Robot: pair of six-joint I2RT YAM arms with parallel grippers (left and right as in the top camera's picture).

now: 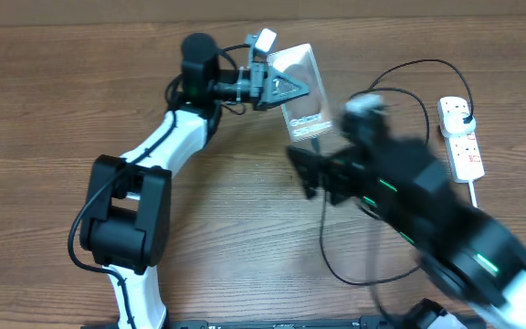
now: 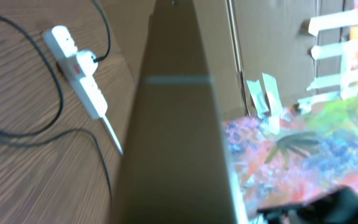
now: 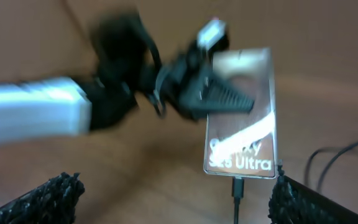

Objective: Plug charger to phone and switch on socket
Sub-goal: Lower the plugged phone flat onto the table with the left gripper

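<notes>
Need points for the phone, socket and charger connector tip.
phone (image 3: 244, 134), right wrist view, glossy face above the lettering.
socket (image 1: 462, 139), overhead view, middle of the white body.
charger (image 3: 236, 190), right wrist view, connector tip under the phone.

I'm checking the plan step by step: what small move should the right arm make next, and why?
Probably swing the right claw toward the socket to press its switch: the charger tip looks seated in the phone, held by the left claw, and the right claw is open and empty.
</notes>
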